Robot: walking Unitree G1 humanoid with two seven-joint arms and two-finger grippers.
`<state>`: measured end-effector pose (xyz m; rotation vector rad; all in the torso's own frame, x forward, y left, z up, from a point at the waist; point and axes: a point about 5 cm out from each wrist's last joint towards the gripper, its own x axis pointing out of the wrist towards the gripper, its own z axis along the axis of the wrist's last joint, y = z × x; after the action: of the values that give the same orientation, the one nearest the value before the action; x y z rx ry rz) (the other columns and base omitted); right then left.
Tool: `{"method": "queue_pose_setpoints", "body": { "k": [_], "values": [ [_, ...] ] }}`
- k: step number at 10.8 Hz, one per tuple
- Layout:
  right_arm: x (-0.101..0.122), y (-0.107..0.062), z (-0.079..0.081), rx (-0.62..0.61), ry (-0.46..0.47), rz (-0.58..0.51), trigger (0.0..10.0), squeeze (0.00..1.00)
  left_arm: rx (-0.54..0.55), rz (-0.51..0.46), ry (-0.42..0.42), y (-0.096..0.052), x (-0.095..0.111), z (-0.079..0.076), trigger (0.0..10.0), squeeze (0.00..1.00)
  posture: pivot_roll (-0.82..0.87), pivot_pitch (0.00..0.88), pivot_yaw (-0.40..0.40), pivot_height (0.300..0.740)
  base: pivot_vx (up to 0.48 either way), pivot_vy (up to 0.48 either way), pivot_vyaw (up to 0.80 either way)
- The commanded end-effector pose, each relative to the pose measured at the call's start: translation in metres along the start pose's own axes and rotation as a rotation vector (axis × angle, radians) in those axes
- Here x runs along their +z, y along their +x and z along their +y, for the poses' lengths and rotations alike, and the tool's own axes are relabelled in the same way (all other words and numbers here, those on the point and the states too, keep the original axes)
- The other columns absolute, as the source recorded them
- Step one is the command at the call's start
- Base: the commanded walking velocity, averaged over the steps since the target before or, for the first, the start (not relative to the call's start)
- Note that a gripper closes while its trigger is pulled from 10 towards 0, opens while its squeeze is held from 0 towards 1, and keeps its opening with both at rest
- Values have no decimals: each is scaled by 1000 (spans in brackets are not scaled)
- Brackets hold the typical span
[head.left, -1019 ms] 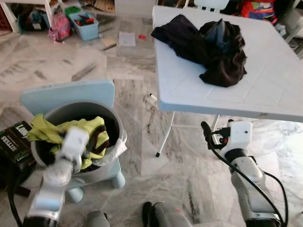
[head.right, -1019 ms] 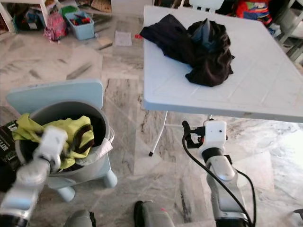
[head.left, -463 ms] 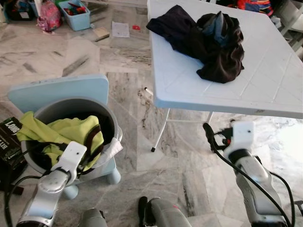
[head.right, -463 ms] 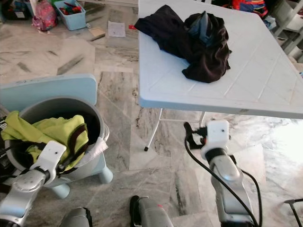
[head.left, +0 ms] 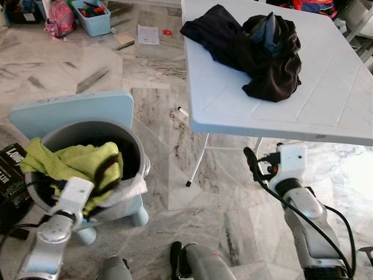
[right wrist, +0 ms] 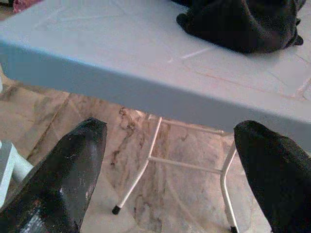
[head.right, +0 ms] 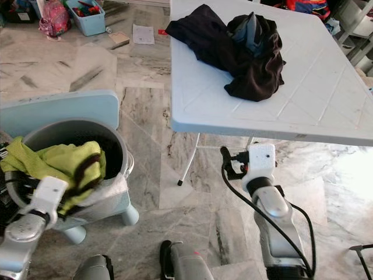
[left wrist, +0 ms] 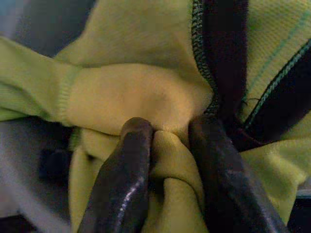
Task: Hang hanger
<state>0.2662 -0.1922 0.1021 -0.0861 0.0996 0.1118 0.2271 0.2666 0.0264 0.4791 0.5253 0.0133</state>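
A yellow-green garment [head.left: 70, 160] with dark trim is heaped in a grey basket [head.left: 135, 146] that stands on a light blue stool [head.left: 70, 114] at my left. My left gripper [left wrist: 170, 131] is down in the basket, shut on a fold of that garment [left wrist: 146, 97]. My right gripper [right wrist: 170, 141] is open with its fingers wide apart. It hangs just in front of and below the near edge of the white folding table [head.left: 233, 111]. A pile of dark clothes [head.left: 256, 46] lies on the table top.
The table's thin metal legs [head.left: 198, 163] stand on the marble floor between basket and right arm. A black box [head.left: 11, 169] sits left of the stool. Far back are a blue toy bin [head.left: 96, 14], a pink bag [head.left: 58, 14] and papers [head.left: 147, 35].
The camera has tilted down and shifted. My left arm has moved down a little into the basket. My right gripper has hardly moved.
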Motion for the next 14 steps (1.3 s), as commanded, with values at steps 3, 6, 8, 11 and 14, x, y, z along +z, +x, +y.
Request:
{"method": "queue_pose_setpoints", "body": {
  "k": [3,6,8,11,14],
  "values": [
    [-5,2,-3,-19,-4,16,10000,0,155,-21,-78,2,0,21,0,0,-62,158,-158,740,0,0,0],
    [-4,8,1,-9,-6,4,10000,0,279,-132,-152,4,18,39,0,0,-47,146,-163,740,0,0,0],
    [-4,11,2,-6,-7,-3,10000,0,373,-209,-165,1,31,51,0,0,-40,139,-163,740,0,0,0],
    [-3,16,2,-4,-10,-17,10000,0,518,-367,-161,-19,68,56,0,0,-25,128,-161,740,0,0,0],
    [-6,18,10,6,0,-18,10000,0,600,-335,-217,-12,68,81,0,0,-3,130,-163,740,0,0,0]
  ]
}}
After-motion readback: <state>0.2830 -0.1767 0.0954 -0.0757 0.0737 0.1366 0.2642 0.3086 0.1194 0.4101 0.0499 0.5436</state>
